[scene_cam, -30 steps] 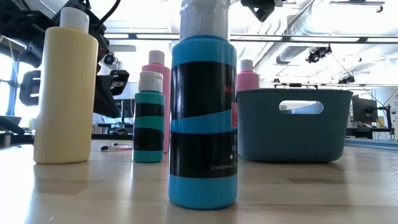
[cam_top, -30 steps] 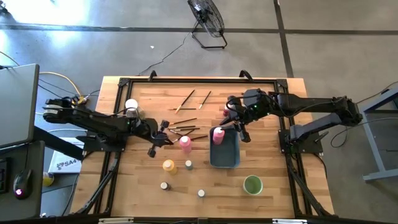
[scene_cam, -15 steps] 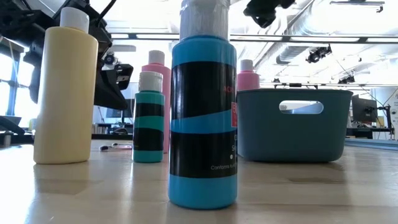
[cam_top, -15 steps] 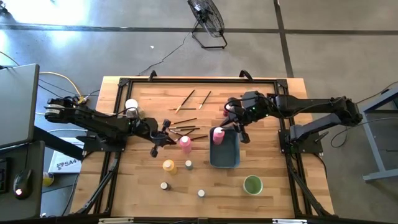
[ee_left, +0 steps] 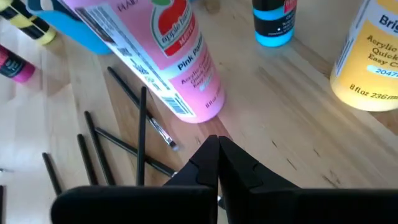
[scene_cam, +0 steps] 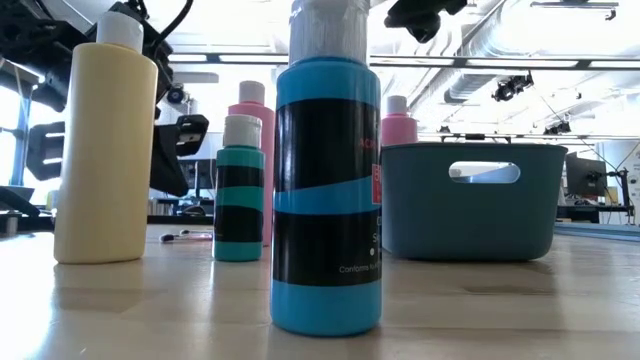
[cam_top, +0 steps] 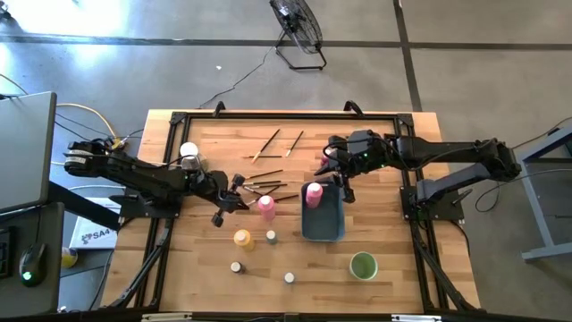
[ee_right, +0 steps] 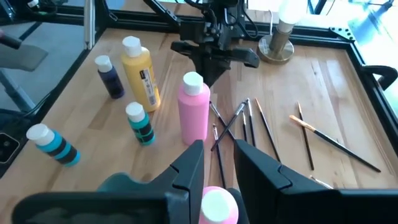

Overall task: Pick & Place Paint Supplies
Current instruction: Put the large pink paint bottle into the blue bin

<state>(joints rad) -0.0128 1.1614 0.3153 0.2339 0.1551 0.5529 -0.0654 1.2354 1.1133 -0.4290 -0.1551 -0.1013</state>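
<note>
Where brushes [cam_top: 266, 186] lie: left fingers [cam_top: 234, 194] shut beside pink bottle [cam_top: 266, 207].

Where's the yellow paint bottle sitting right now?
In the high view the yellow bottle stands on the table's left-centre, just below the pink bottle, with a small jar on its right.

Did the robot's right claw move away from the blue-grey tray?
No. The right gripper hovers at the same spot by the far left corner of the blue-grey rectangular tray, above the pink squeeze bottle standing inside it.
</note>
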